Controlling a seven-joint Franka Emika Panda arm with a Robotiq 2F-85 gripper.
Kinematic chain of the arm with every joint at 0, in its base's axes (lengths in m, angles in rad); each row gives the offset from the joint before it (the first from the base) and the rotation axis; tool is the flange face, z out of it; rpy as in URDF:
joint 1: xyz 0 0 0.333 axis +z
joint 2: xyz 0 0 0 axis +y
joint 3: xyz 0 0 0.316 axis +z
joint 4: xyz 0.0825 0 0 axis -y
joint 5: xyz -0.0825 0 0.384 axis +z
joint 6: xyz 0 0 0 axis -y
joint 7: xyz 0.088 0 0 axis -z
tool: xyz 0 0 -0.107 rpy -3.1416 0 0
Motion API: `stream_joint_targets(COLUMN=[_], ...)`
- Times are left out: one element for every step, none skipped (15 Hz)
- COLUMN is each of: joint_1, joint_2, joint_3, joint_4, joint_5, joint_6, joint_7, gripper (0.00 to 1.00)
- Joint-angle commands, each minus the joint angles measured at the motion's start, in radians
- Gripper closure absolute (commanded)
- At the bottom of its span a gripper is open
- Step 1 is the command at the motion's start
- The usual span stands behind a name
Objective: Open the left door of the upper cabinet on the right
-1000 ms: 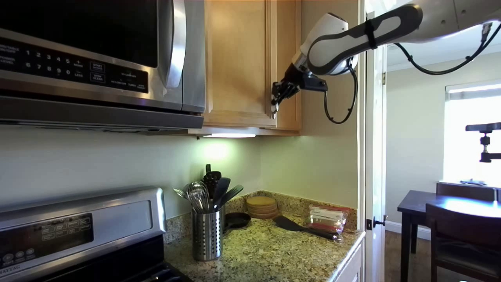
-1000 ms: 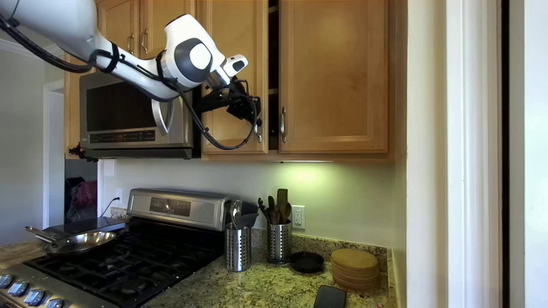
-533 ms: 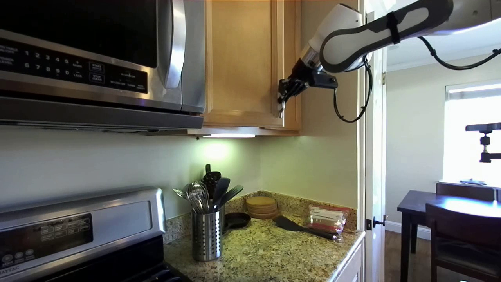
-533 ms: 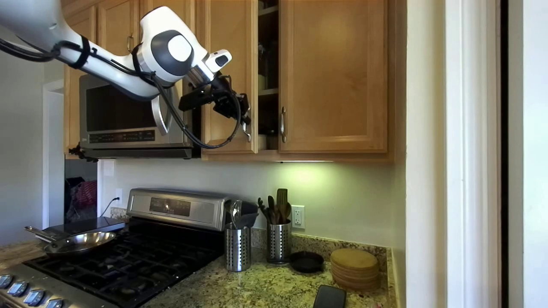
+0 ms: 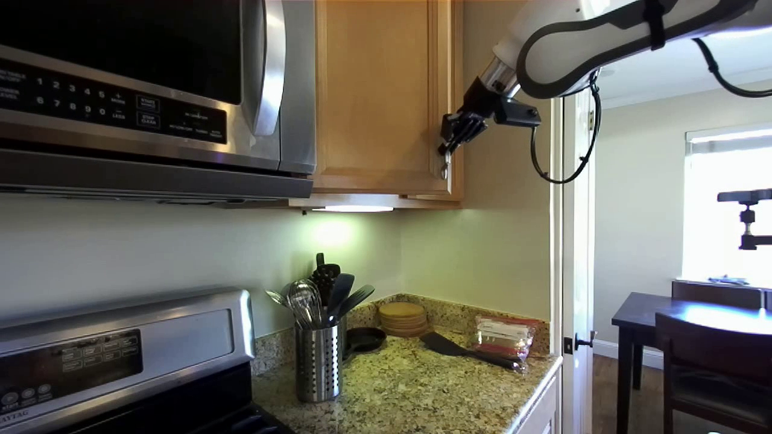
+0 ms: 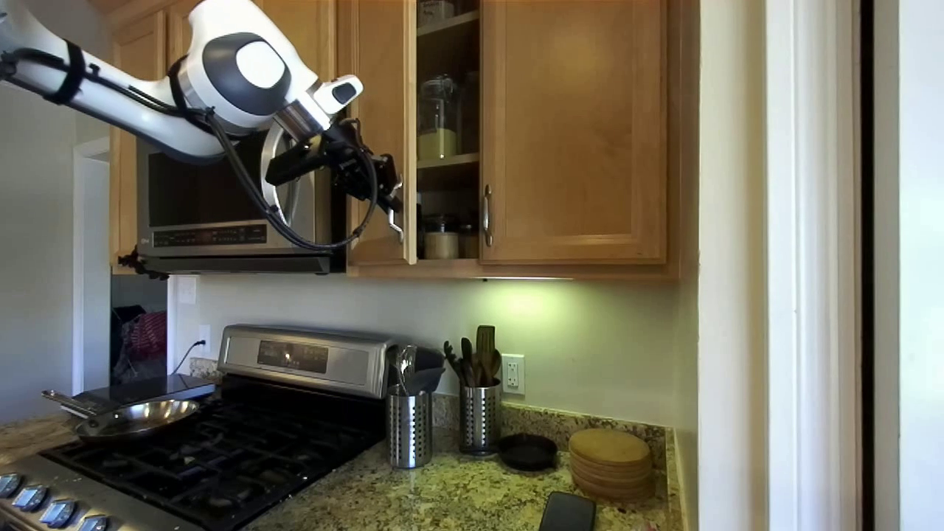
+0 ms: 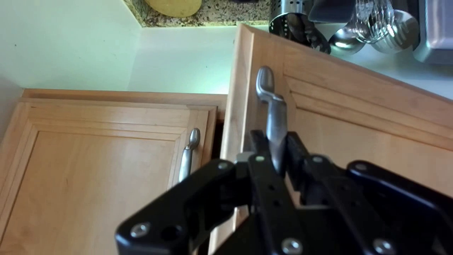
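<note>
While the left door (image 5: 380, 96) is standing partly open beside the microwave (image 5: 157, 84), my jaws are clamping the door's handle (image 7: 277, 118); I am risking a slip along its smooth metal if my coming pull is straying off the door's arc.
</note>
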Motion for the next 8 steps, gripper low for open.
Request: stream_joint_targets(joint_1=[0.047, 0.047, 0.050, 0.053, 0.055, 0.058, 0.063, 0.071], joint_2=[-0.073, -0.089, -0.105, -0.121, -0.134, -0.146, -0.161, -0.169], joint_3=[0.087, 0.100, 0.114, 0.128, 0.146, 0.164, 0.182, 0.201], joint_4=[-0.008, -0.013, -0.017, -0.020, -0.021, -0.021, -0.018, -0.010], joint_5=[0.000, 0.000, 0.002, 0.004, 0.006, 0.008, 0.010, 0.016], joint_6=[-0.019, -0.039, -0.061, -0.083, -0.107, -0.132, -0.162, -0.194], joint_7=[-0.021, -0.014, -0.007, 0.002, 0.015, 0.028, 0.039, 0.048], gripper=[0.90, 0.90, 0.90, 0.90, 0.90, 0.90, 0.90, 0.90])
